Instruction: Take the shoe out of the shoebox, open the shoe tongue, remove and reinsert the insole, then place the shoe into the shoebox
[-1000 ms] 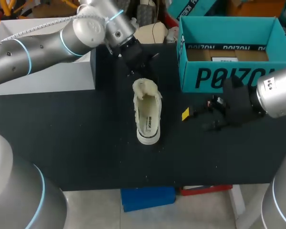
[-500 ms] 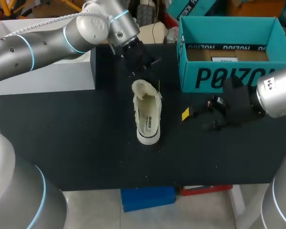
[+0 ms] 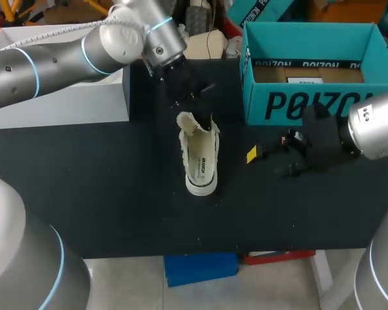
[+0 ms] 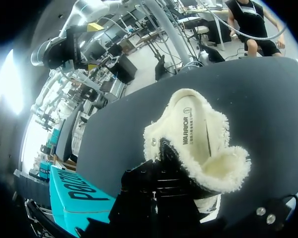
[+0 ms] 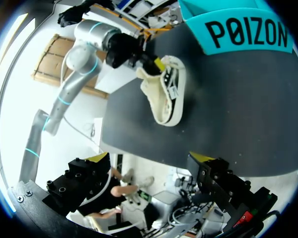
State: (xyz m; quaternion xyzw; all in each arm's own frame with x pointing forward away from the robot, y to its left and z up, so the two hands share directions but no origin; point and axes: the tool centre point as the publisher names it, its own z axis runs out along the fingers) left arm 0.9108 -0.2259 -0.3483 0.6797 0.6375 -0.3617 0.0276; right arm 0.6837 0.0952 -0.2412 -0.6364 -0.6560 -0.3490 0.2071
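In the head view the left gripper blends into the dark table at upper centre, so its hold on the shoe cannot be made out. In the left wrist view its black housing covers the near end of the shoe. The teal shoebox is cut off by the head view's right edge, the right arm hides the end of its front wall, and the right gripper shows only one yellow tip.
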